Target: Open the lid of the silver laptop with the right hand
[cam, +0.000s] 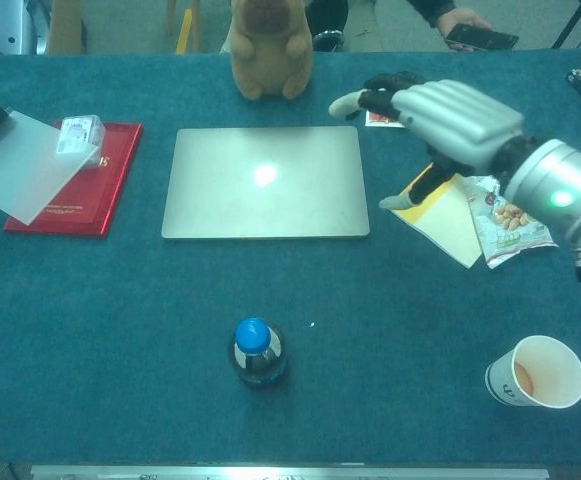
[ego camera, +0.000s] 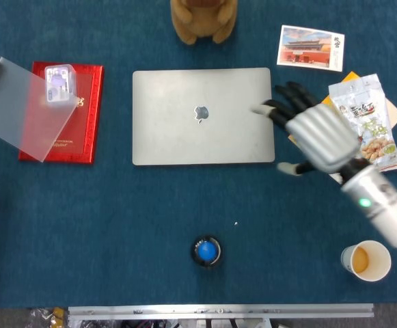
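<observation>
Hovering by the closed silver laptop (ego camera: 203, 116), the right hand (ego camera: 316, 133) is held with fingers spread, empty; the front edge must be caught next.
</observation>
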Available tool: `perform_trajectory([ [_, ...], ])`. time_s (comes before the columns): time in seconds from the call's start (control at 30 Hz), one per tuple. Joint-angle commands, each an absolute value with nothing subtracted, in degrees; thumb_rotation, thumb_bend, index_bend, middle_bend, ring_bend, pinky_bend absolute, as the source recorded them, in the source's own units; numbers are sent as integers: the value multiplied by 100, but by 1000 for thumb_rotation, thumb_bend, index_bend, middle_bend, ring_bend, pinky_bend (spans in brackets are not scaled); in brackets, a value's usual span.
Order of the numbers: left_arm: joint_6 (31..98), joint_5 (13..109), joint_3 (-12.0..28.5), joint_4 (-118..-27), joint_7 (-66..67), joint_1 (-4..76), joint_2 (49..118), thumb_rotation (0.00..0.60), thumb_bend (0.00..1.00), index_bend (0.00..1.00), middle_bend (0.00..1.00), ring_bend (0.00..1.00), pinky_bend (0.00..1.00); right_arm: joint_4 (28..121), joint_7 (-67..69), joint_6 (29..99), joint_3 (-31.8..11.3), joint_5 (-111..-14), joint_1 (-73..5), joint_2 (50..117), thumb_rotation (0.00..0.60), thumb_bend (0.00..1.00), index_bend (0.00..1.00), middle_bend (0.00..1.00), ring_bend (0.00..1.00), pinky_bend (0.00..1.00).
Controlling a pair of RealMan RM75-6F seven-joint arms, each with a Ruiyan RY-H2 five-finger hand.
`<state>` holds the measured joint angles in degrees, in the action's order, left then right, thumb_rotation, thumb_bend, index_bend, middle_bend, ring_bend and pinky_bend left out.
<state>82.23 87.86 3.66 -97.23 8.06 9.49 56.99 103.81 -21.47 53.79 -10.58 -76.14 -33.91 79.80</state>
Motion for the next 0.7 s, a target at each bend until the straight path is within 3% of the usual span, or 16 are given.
perform_trajectory([
  [0.03,8191,8767,374,-9684,733,978,5691,600,440,310,331,250,267,10047,-2621,5221,-1093,-7263,-3727,8545,600,0,116,171,0,6],
  [0.2,8202,8798,380,-9665,643,1004,5676,600,440,310,331,251,267,9607,-3016,5144,-1061,-6847,-4005,9194,600,0,54,121,0,0],
  [0.7,8281,8879,342,-9483,357,1008,5747,600,440,310,331,251,267,8116,-3587,5180,-1280,-6190,-4801,10720,600,0,42,104,0,0],
])
